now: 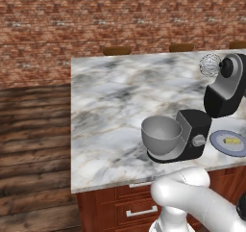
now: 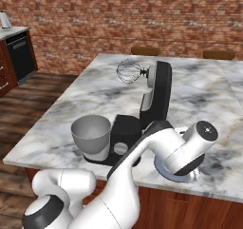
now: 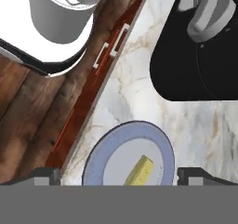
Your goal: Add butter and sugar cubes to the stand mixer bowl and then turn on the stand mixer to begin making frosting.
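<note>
1. The gripper [image 3: 118, 176] is hanging over the plate [image 3: 100, 155] with its jaws spread as wide as they go and nothing between them; it is probably lining up to come down on the butter [image 3: 139, 171].
2. The butter is lying flat on the plate, near the counter's [image 1: 110, 101] front edge and just beside the mixer [image 1: 211, 110], on its knob side.
3. The mixer's head is tilting back, lifting the whisk [image 1: 210, 65] well clear, which is leaving the bowl [image 1: 161, 135] open from above for loading.
4. The bowl is sitting on the mixer's base; from the left base view it is looking empty, so nothing seems added yet.
5. The knob [image 1: 198, 140] is facing the counter's front, within the arm's reach for the last step.
6. Counting: one butter stick, one plate, one bowl, one mixer, one whisk, one knob.
7. I am making out no sugar cubes; only one yellow piece is showing on the plate.
8. Two stool tops [image 1: 116, 50] are peeking over the far edge in the right base view, a third in the left.
</note>
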Motion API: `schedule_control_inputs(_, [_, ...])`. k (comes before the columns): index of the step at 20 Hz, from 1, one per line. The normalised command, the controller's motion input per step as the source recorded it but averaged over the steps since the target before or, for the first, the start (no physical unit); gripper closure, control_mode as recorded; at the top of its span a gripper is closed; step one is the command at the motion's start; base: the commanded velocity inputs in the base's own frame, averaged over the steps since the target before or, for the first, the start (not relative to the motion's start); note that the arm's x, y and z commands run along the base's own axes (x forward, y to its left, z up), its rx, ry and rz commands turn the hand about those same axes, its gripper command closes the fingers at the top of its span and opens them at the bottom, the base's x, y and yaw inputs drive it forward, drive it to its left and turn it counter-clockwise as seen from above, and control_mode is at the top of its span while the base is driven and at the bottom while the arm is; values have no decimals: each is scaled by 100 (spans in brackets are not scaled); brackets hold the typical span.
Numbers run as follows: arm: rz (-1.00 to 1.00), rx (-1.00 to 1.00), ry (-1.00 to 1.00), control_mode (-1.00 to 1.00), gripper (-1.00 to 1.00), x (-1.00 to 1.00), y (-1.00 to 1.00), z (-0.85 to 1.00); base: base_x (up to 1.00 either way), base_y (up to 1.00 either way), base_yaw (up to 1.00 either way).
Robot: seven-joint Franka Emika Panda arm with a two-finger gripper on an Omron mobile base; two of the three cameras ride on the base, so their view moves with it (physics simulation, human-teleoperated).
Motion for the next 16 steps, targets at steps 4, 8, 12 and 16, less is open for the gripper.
schedule_control_inputs(4, [-29, 11, 0, -100, -100, 18, 7, -5, 0, 0, 0])
schedule_control_inputs(8, [-5, 29, 11, -100, -100, 21, -27, -9, 0, 0, 0])
schedule_control_inputs(12, [0, 40, 15, -100, -100, 7, -48, 0, 0, 0, 0])
schedule_control_inputs(16, [0, 29, 19, -100, -100, 10, -14, 0, 0, 0, 0])
